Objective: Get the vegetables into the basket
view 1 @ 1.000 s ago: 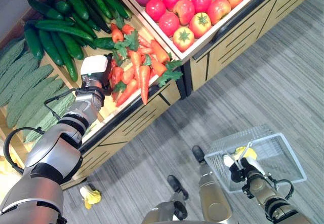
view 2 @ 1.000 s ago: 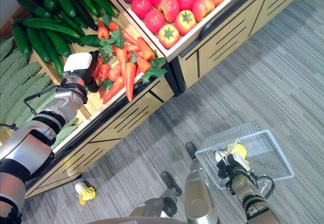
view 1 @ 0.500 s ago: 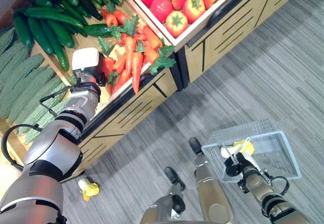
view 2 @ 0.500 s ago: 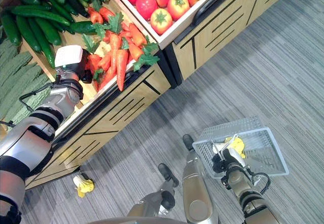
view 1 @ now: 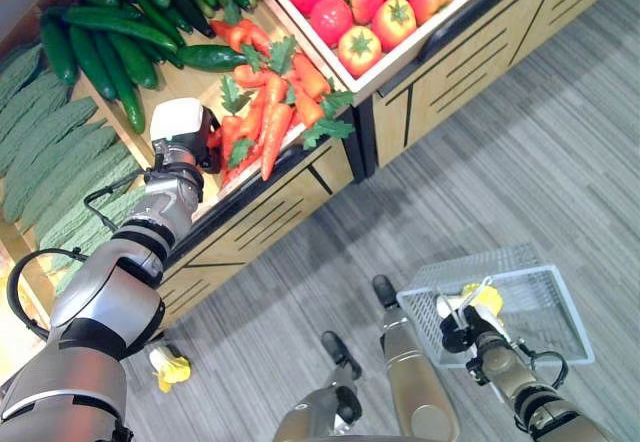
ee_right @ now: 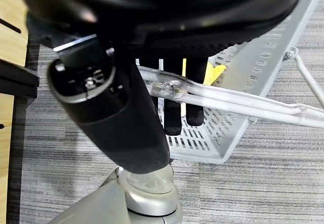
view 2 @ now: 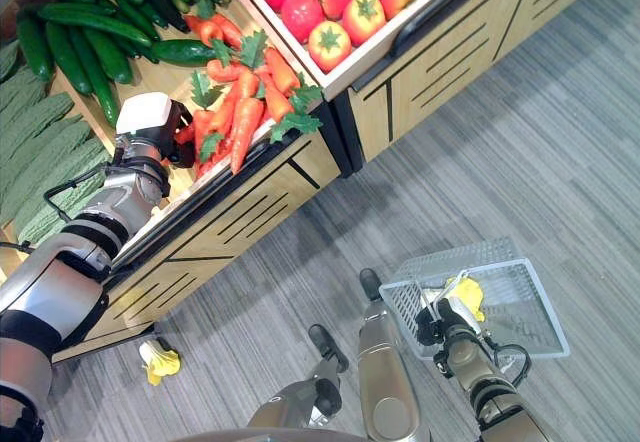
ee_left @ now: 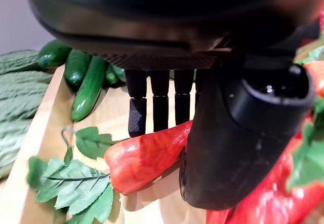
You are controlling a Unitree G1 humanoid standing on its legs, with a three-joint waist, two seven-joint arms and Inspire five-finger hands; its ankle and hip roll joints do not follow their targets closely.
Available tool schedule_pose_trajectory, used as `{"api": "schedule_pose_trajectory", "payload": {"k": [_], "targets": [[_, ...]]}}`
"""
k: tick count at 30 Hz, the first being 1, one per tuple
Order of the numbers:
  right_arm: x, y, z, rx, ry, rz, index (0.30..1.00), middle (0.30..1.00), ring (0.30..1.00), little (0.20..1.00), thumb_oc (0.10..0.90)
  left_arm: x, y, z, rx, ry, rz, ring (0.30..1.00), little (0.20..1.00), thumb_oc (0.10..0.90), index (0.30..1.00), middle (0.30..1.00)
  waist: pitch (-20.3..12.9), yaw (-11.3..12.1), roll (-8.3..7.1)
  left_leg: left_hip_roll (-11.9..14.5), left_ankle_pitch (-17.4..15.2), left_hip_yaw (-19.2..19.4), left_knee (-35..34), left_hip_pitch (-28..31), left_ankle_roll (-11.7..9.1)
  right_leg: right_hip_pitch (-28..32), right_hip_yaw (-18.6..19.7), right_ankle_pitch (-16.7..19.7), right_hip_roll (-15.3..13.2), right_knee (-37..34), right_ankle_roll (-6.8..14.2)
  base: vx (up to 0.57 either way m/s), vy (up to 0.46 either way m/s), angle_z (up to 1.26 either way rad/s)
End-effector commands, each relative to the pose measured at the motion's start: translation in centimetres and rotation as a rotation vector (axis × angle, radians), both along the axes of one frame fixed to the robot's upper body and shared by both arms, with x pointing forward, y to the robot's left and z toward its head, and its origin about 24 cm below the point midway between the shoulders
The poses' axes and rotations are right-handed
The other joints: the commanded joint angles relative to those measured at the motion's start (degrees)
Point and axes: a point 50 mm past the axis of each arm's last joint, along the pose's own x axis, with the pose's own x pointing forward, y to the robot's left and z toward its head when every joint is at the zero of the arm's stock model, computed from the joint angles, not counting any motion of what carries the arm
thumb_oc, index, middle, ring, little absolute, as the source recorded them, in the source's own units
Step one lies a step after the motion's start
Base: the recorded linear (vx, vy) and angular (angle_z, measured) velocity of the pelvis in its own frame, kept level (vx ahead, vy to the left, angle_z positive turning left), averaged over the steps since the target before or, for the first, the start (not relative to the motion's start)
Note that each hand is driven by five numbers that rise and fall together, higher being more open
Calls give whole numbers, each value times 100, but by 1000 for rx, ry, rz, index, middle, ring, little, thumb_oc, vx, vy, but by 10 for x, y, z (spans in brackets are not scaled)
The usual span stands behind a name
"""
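Left hand [ee_left: 238,133] sits low in the carrot bin of the wooden produce stand [view 1: 270,212], fingers [ee_left: 137,113] pointing down behind one carrot [ee_left: 147,155] and the thumb in front of it; the carrot lies between them on the bin floor beside a green leaf sprig [ee_left: 76,183]. Contact looks likely, though the wrist view is too close to say whether the grip is firm. In the head view the left hand [view 1: 205,147] is at the near-left edge of the carrot pile [view 1: 265,112], just beside it. Cucumbers [view 1: 110,37] fill the bin behind, bitter gourds [view 1: 50,162] the bin further left, tomatoes [view 1: 385,2] the bin to the right. Right hand [view 1: 462,330] holds the wire handle [ee_right: 223,100] of a grey mesh basket [view 1: 545,307], fingers curled over the wire, basket hanging above the grey striped floor [view 1: 520,182]. Something yellow [view 1: 485,297] lies in the basket near the hand. Another yellow item [view 1: 168,367] lies on the floor by the stand's base.
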Motion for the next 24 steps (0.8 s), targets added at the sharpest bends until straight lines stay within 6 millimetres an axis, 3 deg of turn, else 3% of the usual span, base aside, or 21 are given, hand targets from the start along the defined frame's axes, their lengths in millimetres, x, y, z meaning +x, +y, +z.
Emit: {"api": "schedule_pose_trajectory", "payload": {"k": [1, 5, 11, 18, 24], "targets": [[-35, 22, -27, 62, 126, 40, 300, 300, 300, 300, 400, -6, 36, 28, 8, -149, 131, 300, 300, 400, 300, 300, -251, 75, -366, 139, -319, -182, 8, 381, -206, 1258, -54, 305, -415, -1694, 560, -29, 67, 23], [-41, 20, -29, 68, 149, 30, 300, 300, 300, 300, 400, -11, 26, 67, 28, -328, 37, 300, 300, 400, 300, 300, -246, 244, -497, 127, -362, -380, 8, 538, -158, 1530, -238, 236, -482, -1694, 571, -37, 97, 28], [-52, 23, -35, 91, 188, 27, 300, 300, 300, 300, 400, -22, 11, 99, 56, -488, -72, 300, 300, 400, 300, 300, -254, 331, -680, 104, -392, -501, 8, 636, -124, 1693, -342, 198, -520, -1694, 576, -37, 98, 17], [-65, 27, -41, 102, 236, 20, 300, 300, 300, 300, 400, -39, -11, 105, 43, -574, -209, 300, 300, 400, 300, 300, -339, 464, -877, 107, -456, -647, 8, 807, -87, 1950, -443, 112, -555, -1694, 565, -27, 62, 9], [-71, 28, -44, 101, 262, 5, 300, 300, 300, 300, 400, -69, -15, 87, -17, -608, -287, 300, 300, 400, 300, 300, -576, 613, -1056, 106, -605, -762, 8, 1196, -44, 2411, -563, -39, -565, -1694, 564, -11, 61, 9]]}}
